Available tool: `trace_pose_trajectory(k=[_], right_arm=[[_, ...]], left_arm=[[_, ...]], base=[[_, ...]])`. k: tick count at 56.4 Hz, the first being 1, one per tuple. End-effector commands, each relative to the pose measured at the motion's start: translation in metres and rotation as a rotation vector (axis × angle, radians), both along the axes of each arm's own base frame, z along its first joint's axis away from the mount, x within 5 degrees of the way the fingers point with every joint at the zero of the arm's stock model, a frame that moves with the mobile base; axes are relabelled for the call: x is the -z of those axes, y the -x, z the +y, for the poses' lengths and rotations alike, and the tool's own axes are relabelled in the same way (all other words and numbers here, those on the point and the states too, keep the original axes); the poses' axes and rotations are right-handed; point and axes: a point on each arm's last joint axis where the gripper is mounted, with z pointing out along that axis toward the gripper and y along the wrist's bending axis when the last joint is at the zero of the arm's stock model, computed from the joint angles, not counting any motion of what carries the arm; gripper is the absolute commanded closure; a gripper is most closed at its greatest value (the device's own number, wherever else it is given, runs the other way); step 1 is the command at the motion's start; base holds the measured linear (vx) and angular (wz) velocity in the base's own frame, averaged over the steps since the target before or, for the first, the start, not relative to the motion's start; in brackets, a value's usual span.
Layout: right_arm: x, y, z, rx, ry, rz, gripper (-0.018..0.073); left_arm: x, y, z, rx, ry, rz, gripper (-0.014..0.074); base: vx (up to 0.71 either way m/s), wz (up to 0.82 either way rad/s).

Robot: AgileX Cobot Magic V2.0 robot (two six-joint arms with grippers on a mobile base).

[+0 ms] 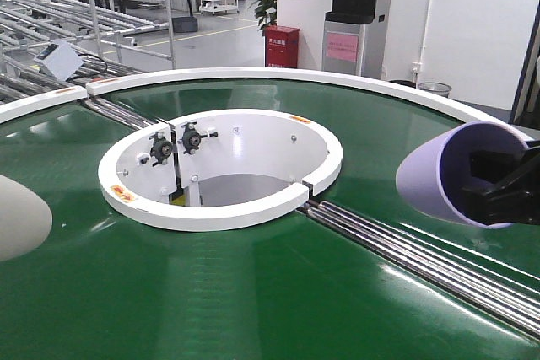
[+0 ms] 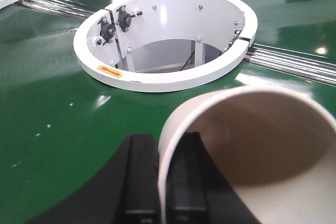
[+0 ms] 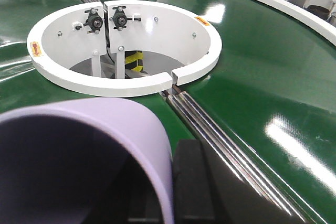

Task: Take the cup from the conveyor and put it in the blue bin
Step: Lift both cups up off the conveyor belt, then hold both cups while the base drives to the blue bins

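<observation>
Left hand point(image 2: 163, 178) grips the cream cup point(image 2: 262, 182), right hand point(image 3: 169, 192) the lavender cup point(image 3: 79, 121), both by the wall; we worry a thin pinch lets one drop onto the conveyor point(image 2: 58, 145) beneath.

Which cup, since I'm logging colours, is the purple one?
The purple cup clamped in the right hand, at the front view's right edge. The other, in the left hand, is the cream cup.

Frame edges crop the cream cup point(image 1: 17, 217) and lilac cup point(image 3: 79, 116).
</observation>
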Motion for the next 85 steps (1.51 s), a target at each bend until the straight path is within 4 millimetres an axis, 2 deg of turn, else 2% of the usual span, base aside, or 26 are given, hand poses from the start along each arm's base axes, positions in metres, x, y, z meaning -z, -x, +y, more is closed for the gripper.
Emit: trace_pose_trajectory(k=[1, 85], right_arm=[[-0.0203, 0.0059, -0.0019, -0.01, -0.025, -0.129, 0.0568], [-0.0203, 0.0059, -0.0019, -0.01, -0.025, -0.129, 0.0568]], left_arm=[[-0.0185, 0.0035, -0.0001, -0.013, 0.033, -0.118, 0.0603], [-0.0185, 0.0035, -0.0001, -0.013, 0.033, -0.118, 0.0603]], base=[[-0.01, 0.0], [-0.15, -0.02]])
